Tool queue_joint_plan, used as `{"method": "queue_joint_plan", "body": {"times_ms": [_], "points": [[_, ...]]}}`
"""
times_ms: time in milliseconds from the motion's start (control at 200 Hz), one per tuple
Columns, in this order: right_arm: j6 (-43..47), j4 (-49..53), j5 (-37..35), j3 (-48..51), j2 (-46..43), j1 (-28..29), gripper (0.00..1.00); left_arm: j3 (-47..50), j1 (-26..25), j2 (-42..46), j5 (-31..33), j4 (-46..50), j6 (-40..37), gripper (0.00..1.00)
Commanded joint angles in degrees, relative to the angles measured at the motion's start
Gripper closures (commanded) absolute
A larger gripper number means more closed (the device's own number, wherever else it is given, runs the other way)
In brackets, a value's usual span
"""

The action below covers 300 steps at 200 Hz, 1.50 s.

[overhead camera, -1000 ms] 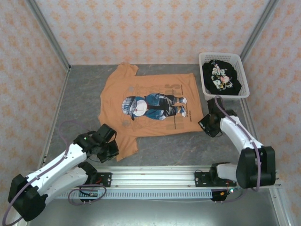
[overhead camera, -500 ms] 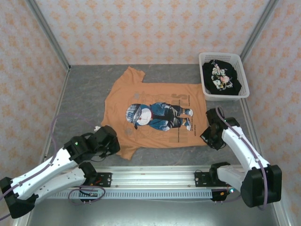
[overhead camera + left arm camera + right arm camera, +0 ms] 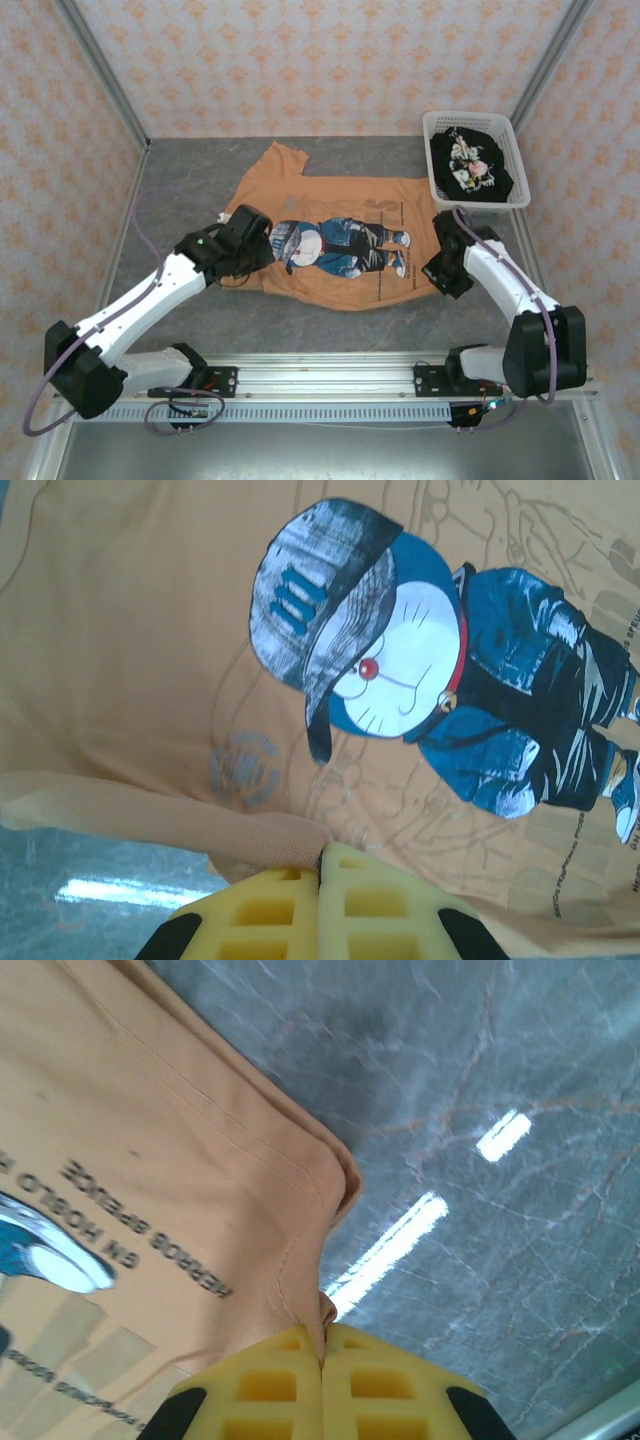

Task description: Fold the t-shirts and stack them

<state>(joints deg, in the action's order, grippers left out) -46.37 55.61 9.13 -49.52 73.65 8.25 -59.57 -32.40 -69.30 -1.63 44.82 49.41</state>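
Grey tabletop [image 3: 180, 180] is seen bare around the orange-tan t-shirt [image 3: 330, 200], spread beside the white basket [image 3: 475, 117], in which the black t-shirt [image 3: 470, 160] is heaped. The orange-tan shirt's edge farthest from the basket is pinched and folded over by the left gripper [image 3: 322, 858]. Its basket-side corner is clamped by the right gripper [image 3: 322, 1335].

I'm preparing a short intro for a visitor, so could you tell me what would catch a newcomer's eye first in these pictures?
The orange t-shirt with its blue cartoon print lies spread across the middle of the grey table. The left gripper pinches its folded-over left edge, and the right gripper pinches its near right corner, both shut on the cloth. In the far right corner, a black t-shirt sits in a white basket.
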Motion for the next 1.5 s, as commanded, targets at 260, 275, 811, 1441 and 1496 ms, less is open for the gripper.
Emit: {"method": "queue_joint_plan", "body": {"times_ms": [260, 275, 811, 1441, 1496], "points": [[-1.09, -0.68, -2.85, -6.69, 5.52, -2.2, 1.0, -10.88, 6.32, -10.29, 1.95, 2.82, -9.91, 1.0], [-1.09, -0.68, -3.0, -6.91, 5.73, -2.26, 1.0, -11.03, 6.52, -10.6, 2.11, 2.9, -10.06, 1.0], [-1.75, -3.74, -5.47, -13.95, 14.8, -3.7, 1.0, -16.66, 12.16, -16.52, 2.75, 1.5, -15.25, 1.0], [-2.41, -6.35, -6.13, -18.98, 23.24, -3.77, 1.0, -22.91, 15.44, -26.57, 4.09, 0.8, -18.48, 1.0], [-2.37, -6.39, -6.23, -19.25, 23.81, -3.77, 1.0, -23.2, 15.57, -27.23, 4.09, 0.71, -18.47, 1.0]]}}
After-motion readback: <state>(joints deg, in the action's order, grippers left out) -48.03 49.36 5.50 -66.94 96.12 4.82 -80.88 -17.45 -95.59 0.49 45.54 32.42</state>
